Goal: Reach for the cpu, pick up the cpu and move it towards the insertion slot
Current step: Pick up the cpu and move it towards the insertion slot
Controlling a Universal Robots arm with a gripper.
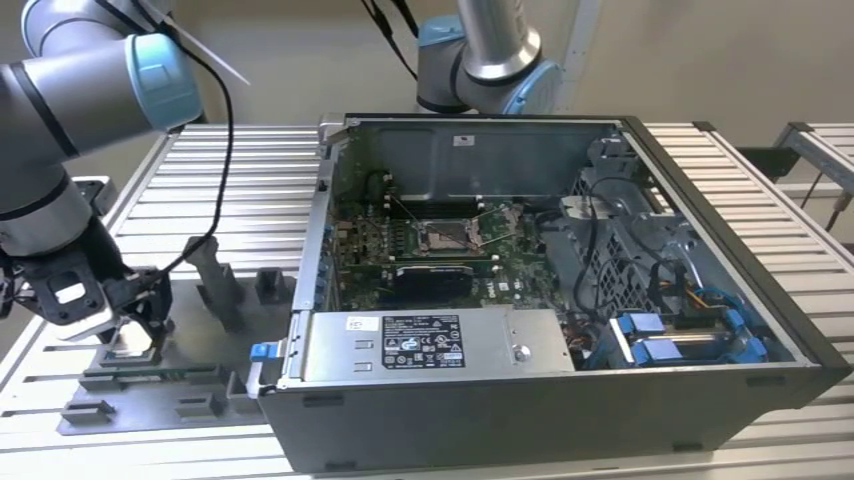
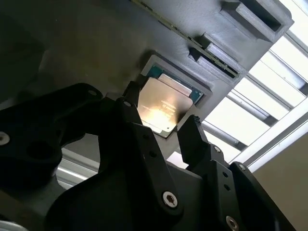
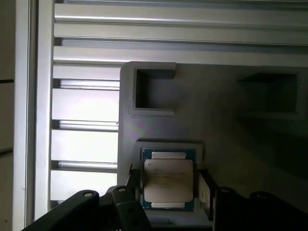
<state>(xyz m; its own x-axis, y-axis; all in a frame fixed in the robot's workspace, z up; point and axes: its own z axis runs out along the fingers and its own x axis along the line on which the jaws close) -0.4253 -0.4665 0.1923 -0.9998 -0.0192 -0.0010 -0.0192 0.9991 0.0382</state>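
The cpu [image 3: 168,180], a flat silvery square with a teal edge, lies in a shallow pocket of the grey holder plate [image 3: 221,130]. In both wrist views the two black fingers stand apart at its opposite sides, so my gripper [image 3: 169,184] is open around the cpu [image 2: 163,103]. In the exterior view my gripper [image 1: 127,335] is low over the holder plate [image 1: 200,345] at the exterior view's left. The insertion slot [image 1: 447,237], a shiny framed socket on the green board, sits inside the open computer case, well to the right of the gripper.
The open computer case [image 1: 707,330] has tall walls, a grey power supply box [image 1: 427,345] at its near side and blue-tagged cables [image 1: 667,335]. Grey blocks [image 1: 214,275] stand upright on the holder plate. A second arm [image 1: 487,50] rises behind the case. The table is ribbed aluminium [image 1: 254,180].
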